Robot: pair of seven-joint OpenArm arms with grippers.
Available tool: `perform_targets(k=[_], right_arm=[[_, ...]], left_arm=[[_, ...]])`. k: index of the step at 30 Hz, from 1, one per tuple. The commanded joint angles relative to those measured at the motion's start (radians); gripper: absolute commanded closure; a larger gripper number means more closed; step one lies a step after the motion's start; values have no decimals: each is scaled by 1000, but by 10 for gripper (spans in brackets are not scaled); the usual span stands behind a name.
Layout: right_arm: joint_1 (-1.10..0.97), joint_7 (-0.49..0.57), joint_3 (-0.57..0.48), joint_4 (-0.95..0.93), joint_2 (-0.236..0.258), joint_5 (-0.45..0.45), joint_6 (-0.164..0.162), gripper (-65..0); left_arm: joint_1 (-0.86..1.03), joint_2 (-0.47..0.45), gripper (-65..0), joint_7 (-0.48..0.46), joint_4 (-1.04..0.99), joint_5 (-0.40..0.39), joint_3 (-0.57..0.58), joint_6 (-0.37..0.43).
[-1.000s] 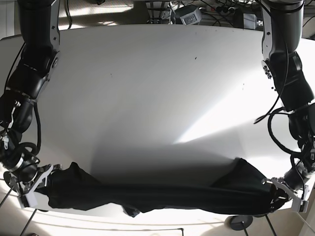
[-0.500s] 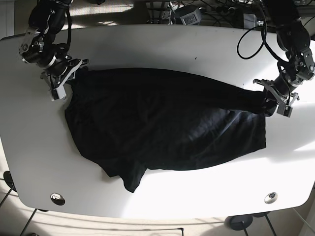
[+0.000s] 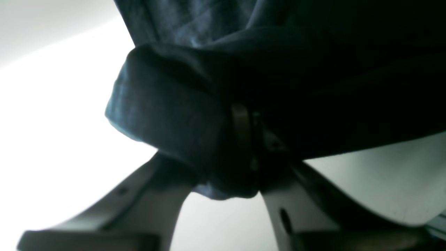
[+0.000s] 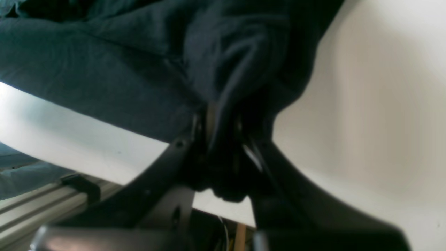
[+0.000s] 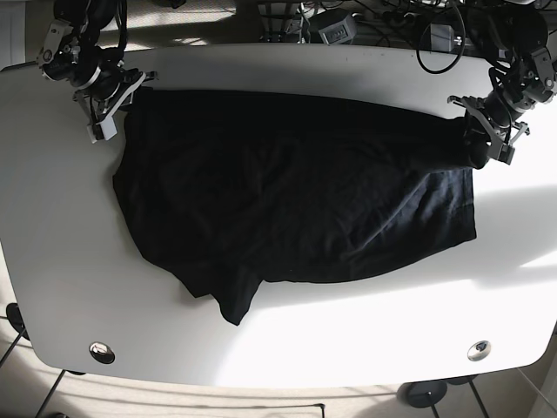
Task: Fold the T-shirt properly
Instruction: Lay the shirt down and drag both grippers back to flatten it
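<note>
A black T-shirt (image 5: 287,192) lies spread across the white table (image 5: 78,261), its top edge stretched between my two grippers near the far side. My left gripper (image 5: 483,139) is at the right of the base view, shut on a bunched corner of the T-shirt (image 3: 195,115); its fingers (image 3: 240,129) pinch dark cloth. My right gripper (image 5: 117,104) is at the far left, shut on the other corner of the T-shirt (image 4: 146,69); cloth wraps its fingers (image 4: 212,125). A sleeve (image 5: 231,300) sticks out at the shirt's front edge.
Cables and boxes (image 5: 335,26) lie beyond the table's far edge. Two round grommets sit near the front edge at the left (image 5: 101,351) and at the right (image 5: 478,350). Bare white tabletop (image 5: 365,331) lies in front of the shirt.
Both grippers have carried the shirt from the table's front edge to the far side, spreading it over the table. In the last half second they moved a little farther back and pulled the top edge straighter.
</note>
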Motion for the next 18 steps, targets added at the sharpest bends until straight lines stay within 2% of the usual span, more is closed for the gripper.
perform_targets(k=[1, 2, 4, 7, 9, 11, 13, 16, 18], right_arm=[[-25, 17, 0, 21, 40, 15, 6, -60], [-42, 17, 2, 22, 43, 15, 6, -127], [-60, 19, 8, 24, 44, 17, 18, -244], [-91, 20, 66, 50, 37, 17, 95, -414], [-100, 16, 106, 55, 35, 17, 146, -498], [-105, 14, 150, 53, 34, 45, 146, -526], [-126, 14, 204, 50, 34, 108, 146, -525], [-138, 14, 227, 50, 44, 204, 146, -525], [-131, 13, 226, 50, 44, 232, 146, -525]], left_arm=[[29, -21, -265, 31, 57, 1, -30, -1], [43, -19, -343, 65, 78, 31, -54, -1], [49, -19, -385, 91, 92, 63, -76, -1], [91, -22, -389, 105, 97, 58, -128, -1], [115, -53, -389, 105, 94, 41, -168, -1], [138, -73, -386, 105, 91, 38, -195, -1], [164, -76, -385, 103, 95, 38, -241, -1], [169, -70, -385, 106, 129, 37, -274, -1], [163, -19, -385, 106, 186, 34, -275, -1]])
